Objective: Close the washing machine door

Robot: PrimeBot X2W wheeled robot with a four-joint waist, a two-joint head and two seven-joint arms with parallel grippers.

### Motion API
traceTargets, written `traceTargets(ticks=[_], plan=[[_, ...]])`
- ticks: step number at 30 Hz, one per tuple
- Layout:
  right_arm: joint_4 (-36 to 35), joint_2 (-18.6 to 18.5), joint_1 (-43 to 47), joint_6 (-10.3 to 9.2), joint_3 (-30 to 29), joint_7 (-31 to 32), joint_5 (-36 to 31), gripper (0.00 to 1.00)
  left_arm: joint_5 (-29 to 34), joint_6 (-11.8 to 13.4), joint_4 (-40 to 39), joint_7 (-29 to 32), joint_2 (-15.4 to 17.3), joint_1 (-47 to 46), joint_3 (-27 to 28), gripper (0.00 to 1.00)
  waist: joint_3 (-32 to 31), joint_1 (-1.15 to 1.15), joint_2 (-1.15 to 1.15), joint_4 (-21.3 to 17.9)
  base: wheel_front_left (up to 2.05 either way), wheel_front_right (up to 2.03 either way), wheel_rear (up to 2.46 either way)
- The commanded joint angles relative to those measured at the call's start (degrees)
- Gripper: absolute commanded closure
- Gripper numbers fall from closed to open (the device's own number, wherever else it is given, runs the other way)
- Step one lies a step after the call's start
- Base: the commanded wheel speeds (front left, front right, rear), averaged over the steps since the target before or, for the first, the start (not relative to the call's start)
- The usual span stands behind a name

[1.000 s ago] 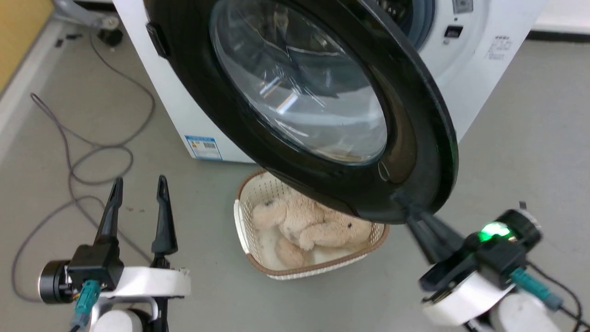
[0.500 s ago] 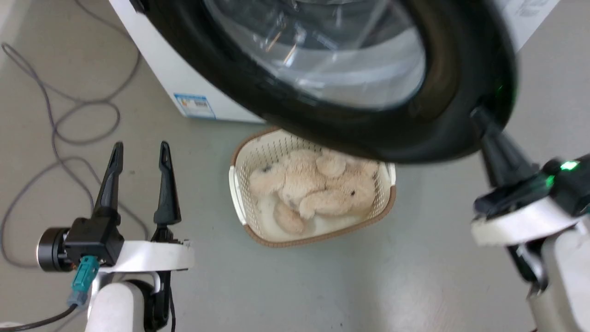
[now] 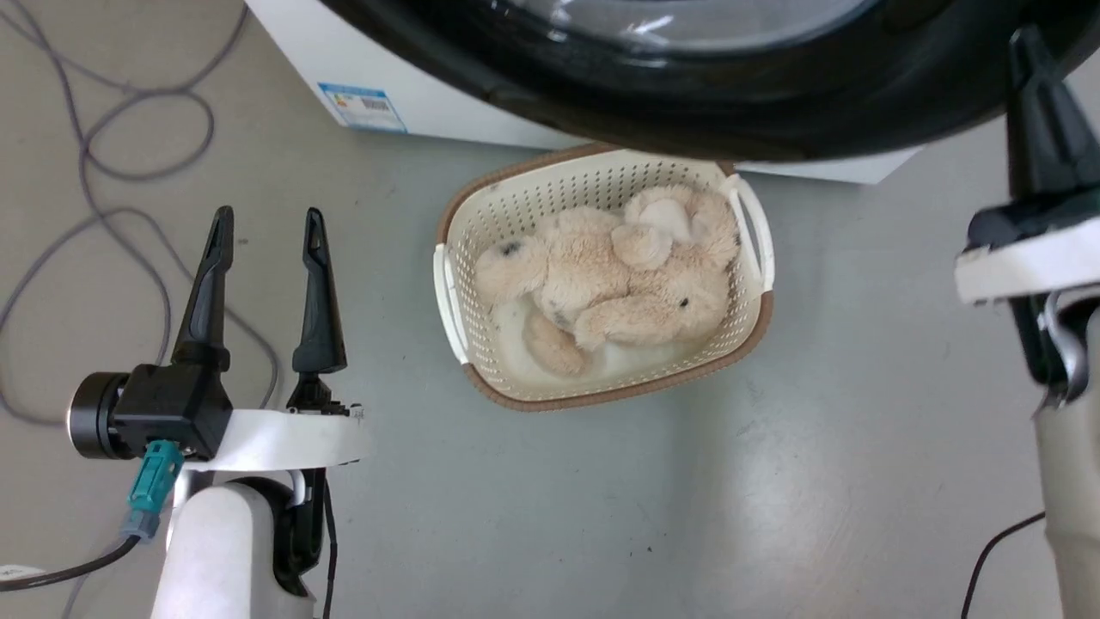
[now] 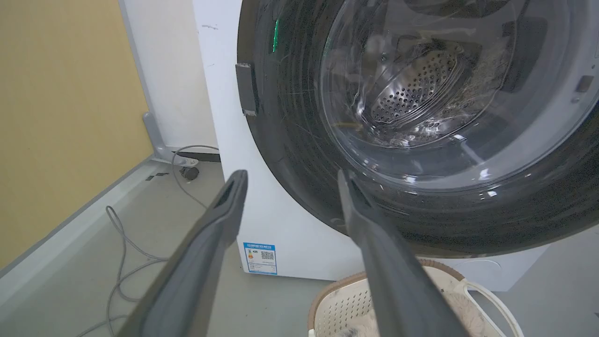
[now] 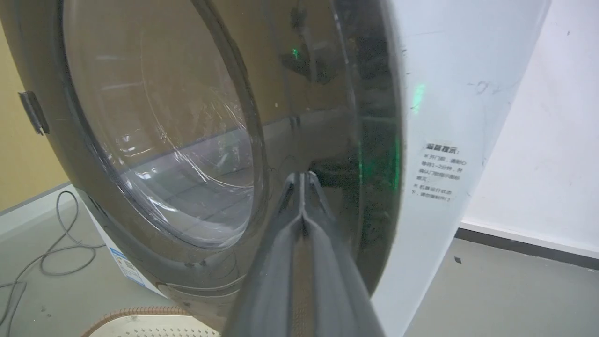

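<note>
The washing machine door (image 3: 773,103) hangs across the top of the head view, its glossy black rim above the basket. In the right wrist view the door (image 5: 164,140) stands a little off the white washing machine (image 5: 444,93). My right gripper (image 5: 302,177) is shut, empty, with its tips against the black rim near its free edge. That right gripper (image 3: 1023,43) points up at the rim at the far right. My left gripper (image 3: 262,223) is open and empty at the lower left, away from the door. Between the left gripper's (image 4: 290,177) fingers I see the door (image 4: 299,140), with the steel drum behind its glass.
A cream basket (image 3: 451,292) holding a beige plush toy (image 3: 619,275) stands on the grey floor below the door. A grey cable (image 3: 129,146) loops on the floor at the left. A blue label (image 3: 361,105) sits low on the washing machine (image 3: 344,47).
The head camera has tilted down, so the picture has shifted. The door has swung in towards the machine, with my right gripper following its rim. The left gripper has moved a little down and sideways.
</note>
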Motion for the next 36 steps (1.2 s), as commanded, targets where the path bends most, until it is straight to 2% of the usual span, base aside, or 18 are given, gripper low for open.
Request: traceTargets(ticks=[1, 14, 24, 28, 36], plan=[[0.59, 0.02, -1.45, -0.06, -0.56, -0.2, -0.52, 1.0, 0.03, 0.09, -0.13, -0.25, -0.03, -0.83, 0.03, 0.0, 0.4, -0.01, 0.0, 0.22, 0.0, 0.0, 0.0], [10.09, 0.72, -11.97, -0.06, -5.65, -0.2, -3.39, 1.0, -0.52, 0.09, 0.38, -0.25, -0.14, -1.79, -0.01, 0.0, 2.03, -0.01, 0.0, 0.7, 0.0, 0.0, 0.0], [11.67, 1.4, -13.05, -0.06, -7.19, -0.2, -5.34, 1.0, -1.03, 0.55, 1.18, -0.25, -0.15, -1.93, 0.06, 0.0, 1.38, -0.01, 0.0, 0.57, 0.0, 0.0, 0.0], [8.27, 1.27, -10.38, -0.06, -7.89, -0.2, -5.45, 1.0, -1.13, 0.85, 2.19, -0.25, -0.15, -1.21, 0.1, 0.0, -1.15, -0.01, 0.0, 0.51, 0.0, 0.0, 0.0], [-5.35, 1.93, -0.6, -0.06, -8.37, -0.2, -6.34, 1.0, -0.34, 1.45, 4.23, -0.25, -0.16, 3.26, 1.97, 0.0, -9.37, -0.01, 0.0, -2.14, 0.0, 0.0, 0.0]])
